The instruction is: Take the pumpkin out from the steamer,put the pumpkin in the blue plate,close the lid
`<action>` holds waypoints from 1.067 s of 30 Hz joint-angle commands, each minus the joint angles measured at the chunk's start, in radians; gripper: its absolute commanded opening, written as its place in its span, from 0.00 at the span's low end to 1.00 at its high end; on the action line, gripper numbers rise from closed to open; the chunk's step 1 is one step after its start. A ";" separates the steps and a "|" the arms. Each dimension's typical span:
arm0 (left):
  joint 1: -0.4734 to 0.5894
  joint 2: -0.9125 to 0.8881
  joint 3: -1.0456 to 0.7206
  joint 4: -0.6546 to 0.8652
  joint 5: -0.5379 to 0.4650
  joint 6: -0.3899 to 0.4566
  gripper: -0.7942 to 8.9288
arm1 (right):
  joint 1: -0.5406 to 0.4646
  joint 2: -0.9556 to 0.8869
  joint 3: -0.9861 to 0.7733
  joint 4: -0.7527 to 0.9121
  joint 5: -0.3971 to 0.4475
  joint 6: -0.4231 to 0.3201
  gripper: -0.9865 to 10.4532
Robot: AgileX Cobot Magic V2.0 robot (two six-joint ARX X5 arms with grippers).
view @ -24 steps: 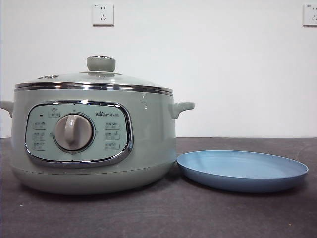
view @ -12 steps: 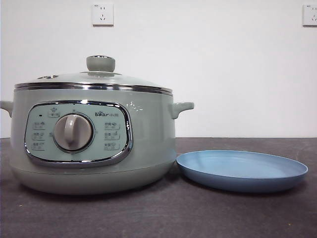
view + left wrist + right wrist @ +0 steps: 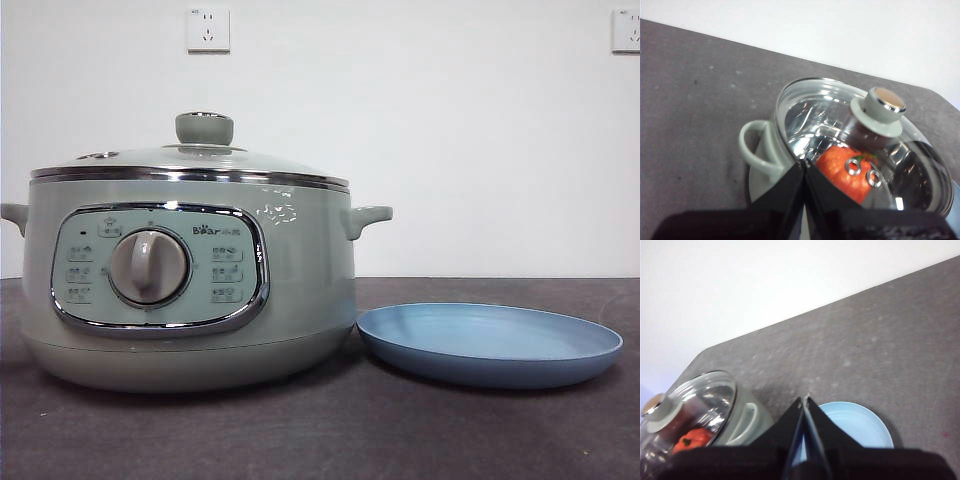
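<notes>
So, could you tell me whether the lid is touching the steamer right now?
Touching. In the front view the lid sits closed on the steamer, chrome rim on rim with no gap.

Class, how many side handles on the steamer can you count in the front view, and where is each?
2: one handle faces the blue plate; the other handle sits opposite, cut by the picture's edge.

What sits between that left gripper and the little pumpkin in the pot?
The glass lid, closed on the steamer. In the left wrist view the pumpkin shows only through the glass, beyond the shut left gripper.
</notes>
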 commanded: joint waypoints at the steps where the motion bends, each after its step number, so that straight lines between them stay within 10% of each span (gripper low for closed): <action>1: 0.002 0.064 0.061 0.012 0.021 0.026 0.07 | 0.001 0.046 0.075 -0.050 -0.005 -0.073 0.08; 14: 0.002 0.415 0.433 -0.157 0.229 0.177 0.08 | 0.001 0.309 0.449 -0.430 -0.144 -0.342 0.08; 24: -0.016 0.593 0.620 -0.294 0.320 0.240 0.09 | 0.001 0.411 0.531 -0.509 -0.266 -0.401 0.10; 29: -0.039 0.613 0.627 -0.289 0.325 0.228 0.43 | 0.001 0.426 0.531 -0.508 -0.257 -0.391 0.39; 32: -0.060 0.626 0.627 -0.274 0.325 0.221 0.45 | 0.001 0.436 0.531 -0.507 -0.256 -0.380 0.48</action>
